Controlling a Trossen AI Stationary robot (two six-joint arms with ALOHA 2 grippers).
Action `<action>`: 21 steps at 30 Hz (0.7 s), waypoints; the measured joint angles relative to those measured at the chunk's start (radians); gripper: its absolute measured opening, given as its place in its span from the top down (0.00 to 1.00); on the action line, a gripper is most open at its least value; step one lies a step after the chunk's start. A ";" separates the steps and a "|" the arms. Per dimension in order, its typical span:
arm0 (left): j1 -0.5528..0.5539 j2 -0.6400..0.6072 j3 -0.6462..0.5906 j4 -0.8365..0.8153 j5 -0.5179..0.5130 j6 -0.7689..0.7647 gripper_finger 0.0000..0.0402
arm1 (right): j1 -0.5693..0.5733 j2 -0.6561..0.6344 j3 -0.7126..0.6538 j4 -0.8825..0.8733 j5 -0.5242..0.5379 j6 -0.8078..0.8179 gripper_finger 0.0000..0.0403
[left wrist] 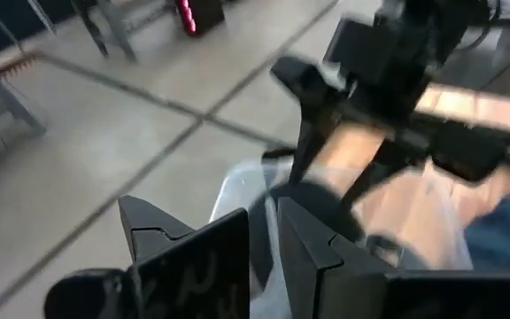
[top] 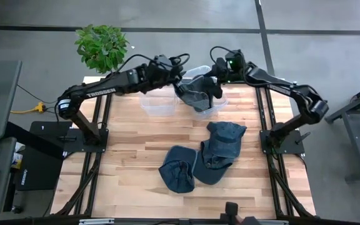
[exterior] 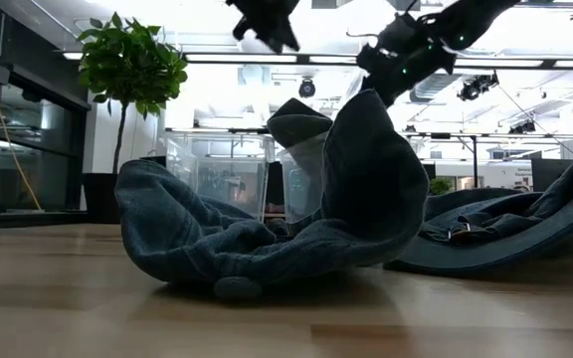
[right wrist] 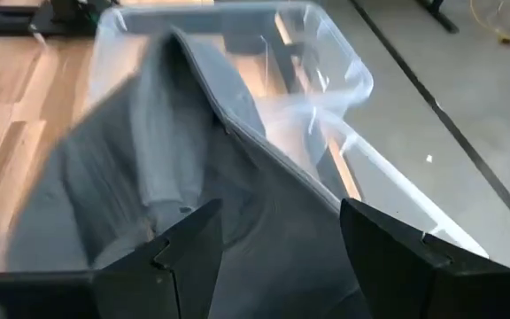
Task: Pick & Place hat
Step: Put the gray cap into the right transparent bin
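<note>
High view shows a wooden table (top: 136,140) of pale planks on a dark metal frame. At its far edge stand two clear plastic bins: a low rectangular one (top: 157,104) on the left and a second bin (top: 210,105) just to its right.

Three hats of soft blue-grey denim are visible. One denim hat (top: 197,94) lies crumpled in the second bin, and its cloth hangs over the near rim. The right wrist view shows the folds of this hat (right wrist: 158,168) against the transparent wall. The other two are on the table, near the middle. A cap (top: 220,150) lies open side up with its inside showing, and a crumpled hat (top: 179,169) touches it on the left. In the low view the crumpled hat (exterior: 267,229) makes a tall fold.

The left arm reaches from the left side across the far edge, and the left gripper (top: 179,67) hovers over the bins; its fingers (left wrist: 228,252) are fully closed, with nothing between them. The right arm bends in from the right. The right gripper (top: 216,84) points down over the hat in the bin, its fingers (right wrist: 189,244) spread wide above the cloth and holding nothing.
</note>
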 joint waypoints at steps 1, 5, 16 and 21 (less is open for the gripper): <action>0.007 -0.010 -0.003 -0.036 0.024 -0.011 1.00 | -0.001 0.006 0.000 -0.001 0.000 -0.001 0.45; 0.034 -0.025 0.002 -0.090 0.151 -0.055 1.00 | 0.000 0.009 0.017 -0.009 -0.004 -0.022 0.45; 0.092 -0.027 -0.001 -0.128 0.324 -0.101 1.00 | -0.010 0.182 0.403 -0.225 0.009 -0.103 0.45; 0.093 -0.058 -0.002 -0.178 0.353 -0.145 1.00 | -0.017 0.353 0.651 -0.578 0.006 -0.297 0.45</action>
